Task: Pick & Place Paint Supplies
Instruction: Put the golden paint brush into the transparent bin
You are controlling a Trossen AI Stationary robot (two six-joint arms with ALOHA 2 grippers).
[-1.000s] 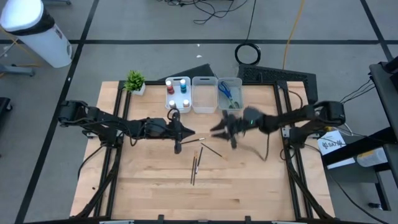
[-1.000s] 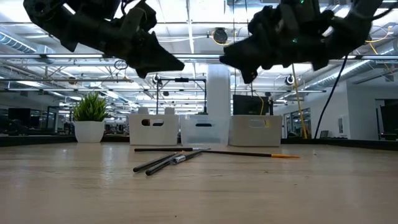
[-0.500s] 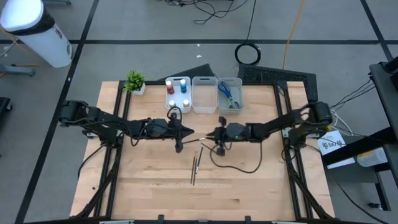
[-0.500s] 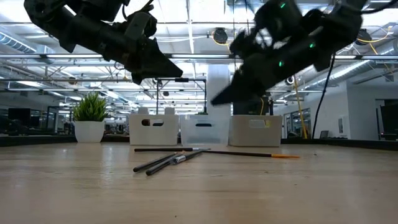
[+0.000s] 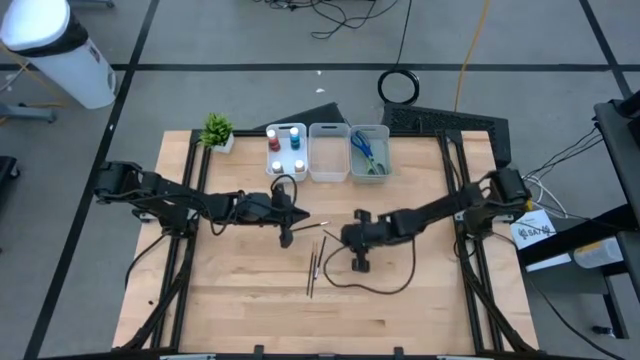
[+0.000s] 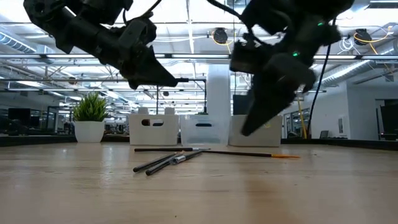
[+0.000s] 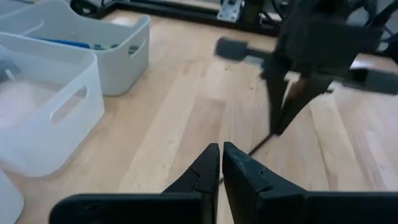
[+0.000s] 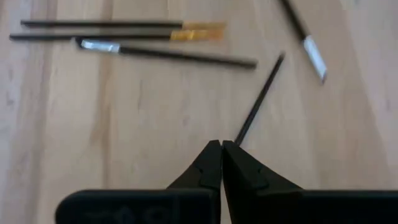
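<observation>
Left jaws: pressed together, nothing between them; left gripper [image 5: 303,213] hangs above the table's middle, just short of the brushes.
Right jaws: pressed together, nothing visibly pinched; right gripper [image 5: 343,236] points down over the table's middle, tip at the end of one thin dark brush [image 8: 258,99].
Table [image 5: 240,300]: pale wood top, dark frame along both side edges.
Bins: three whitish translucent bins in a row at the far edge, near its middle.
Left bin [image 5: 286,151]: holds paint bottles [image 5: 275,146] with white tops, one red and one blue in body.
Middle bin [image 5: 328,153]: looks empty.
Right bin [image 5: 370,151]: holds scissors [image 5: 364,150] with blue and green handles.
Plant [image 5: 217,131]: small green potted plant near the far left corner, beside the left bin.
Brushes [image 5: 313,265]: several thin dark ones lying loose on the table's middle, between the two grippers, some side by side, some crossed; two show yellow bands, two silver ferrules in the right wrist view.
</observation>
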